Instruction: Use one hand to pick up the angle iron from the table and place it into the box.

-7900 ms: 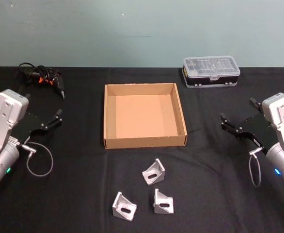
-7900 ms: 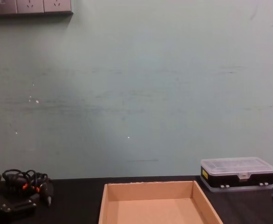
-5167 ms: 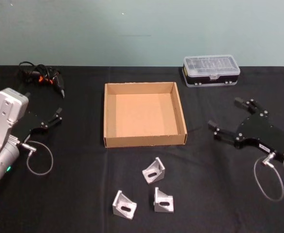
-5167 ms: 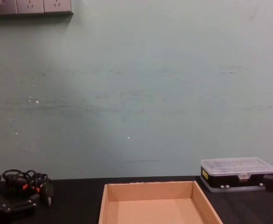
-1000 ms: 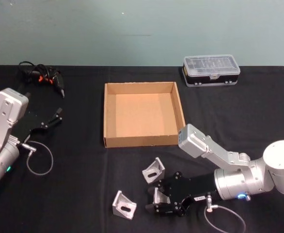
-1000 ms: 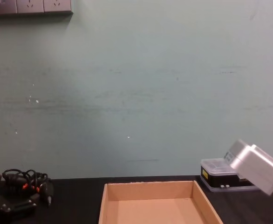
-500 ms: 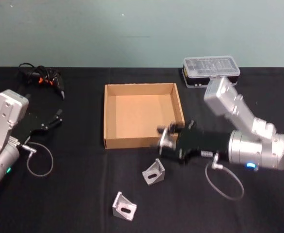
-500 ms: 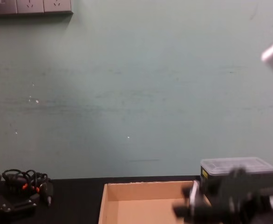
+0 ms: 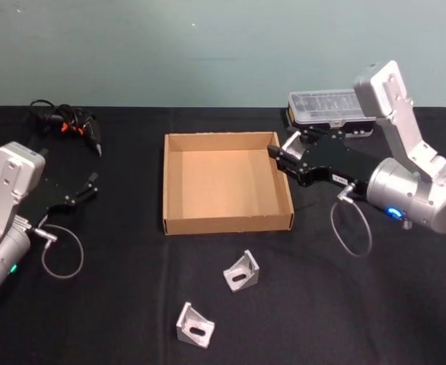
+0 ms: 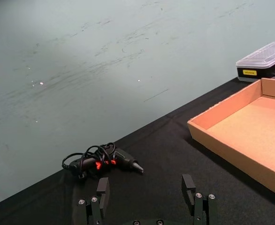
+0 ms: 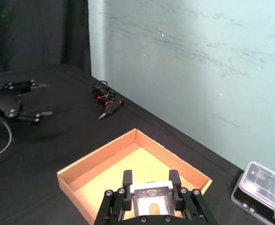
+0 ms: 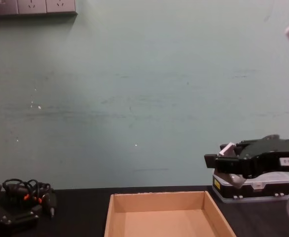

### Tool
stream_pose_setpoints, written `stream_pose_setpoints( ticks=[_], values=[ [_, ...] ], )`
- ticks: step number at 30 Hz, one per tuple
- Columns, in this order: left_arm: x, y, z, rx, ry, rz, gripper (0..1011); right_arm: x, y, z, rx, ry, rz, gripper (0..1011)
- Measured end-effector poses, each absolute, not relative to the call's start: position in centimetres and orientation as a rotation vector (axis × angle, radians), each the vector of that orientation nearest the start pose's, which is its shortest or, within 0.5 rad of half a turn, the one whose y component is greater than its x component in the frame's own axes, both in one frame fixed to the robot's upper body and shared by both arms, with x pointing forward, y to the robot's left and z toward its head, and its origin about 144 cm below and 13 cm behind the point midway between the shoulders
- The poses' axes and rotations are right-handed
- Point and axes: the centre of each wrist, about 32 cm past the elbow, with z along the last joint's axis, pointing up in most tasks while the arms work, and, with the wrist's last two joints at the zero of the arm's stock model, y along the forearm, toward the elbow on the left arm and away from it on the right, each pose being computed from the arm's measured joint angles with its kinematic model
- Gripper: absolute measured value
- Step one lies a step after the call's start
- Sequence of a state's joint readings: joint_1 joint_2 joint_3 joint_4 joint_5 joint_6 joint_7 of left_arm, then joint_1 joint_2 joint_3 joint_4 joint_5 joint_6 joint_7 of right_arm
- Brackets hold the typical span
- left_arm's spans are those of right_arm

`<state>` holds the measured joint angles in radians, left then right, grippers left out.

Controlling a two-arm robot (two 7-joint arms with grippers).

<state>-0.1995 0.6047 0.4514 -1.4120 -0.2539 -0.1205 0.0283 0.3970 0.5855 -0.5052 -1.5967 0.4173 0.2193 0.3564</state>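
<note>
- A black table (image 9: 132,304) ran up to a plain teal wall (image 12: 134,98), with sockets (image 12: 33,6) set high on the wall at the left.
- The angle iron (image 11: 150,197) was off the table, gripped between the fingers (image 11: 127,178) of the right gripper (image 11: 151,182). Its slotted face was turned toward the wrist camera.
- In the chest view the iron (image 12: 227,148) showed as a pale tip at the front of the gripper (image 12: 218,159), held well above the box's rim.
- In the head view the right gripper (image 9: 278,154) hung over the far right corner of the box (image 9: 227,223), its arm reaching in from the right.
- The box sat open at mid-table, its low cardboard walls standing square to the table's edge.
- A second iron (image 9: 242,271) lay on the table near the box's front wall, apart from it.
- A third iron (image 9: 195,325) lay nearer the robot and a little to the left, apart from the second.
- A clear-lidded case (image 9: 322,103) stood at the table's far edge, partly hidden behind the right arm.
- The left gripper (image 9: 86,186) rested low at the table's left side, well apart from the box, its fingers (image 10: 102,190) spread wide.
- A cable bundle (image 9: 67,122) with orange marks lay at the far left of the table, beyond the left gripper.
</note>
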Motion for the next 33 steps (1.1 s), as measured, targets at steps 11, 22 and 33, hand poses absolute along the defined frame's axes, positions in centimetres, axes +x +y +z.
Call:
stream_pose_setpoints(
  ticks=[11,22,33],
  values=[
    [48.9,31.0,114.0,0.305,-0.285,1.248,1012,55.2,-24.0,121.7,-0.234,-0.035,-0.826,474],
    [48.9,31.0,114.0,0.305,-0.285,1.248,1011,57.2,-22.0,119.3,-0.273,0.018,-0.811,474],
    [48.9,31.0,114.0,0.305,-0.285,1.248,1011,58.3,-20.9,117.8,-0.305,0.050,-0.786,474]
  ],
)
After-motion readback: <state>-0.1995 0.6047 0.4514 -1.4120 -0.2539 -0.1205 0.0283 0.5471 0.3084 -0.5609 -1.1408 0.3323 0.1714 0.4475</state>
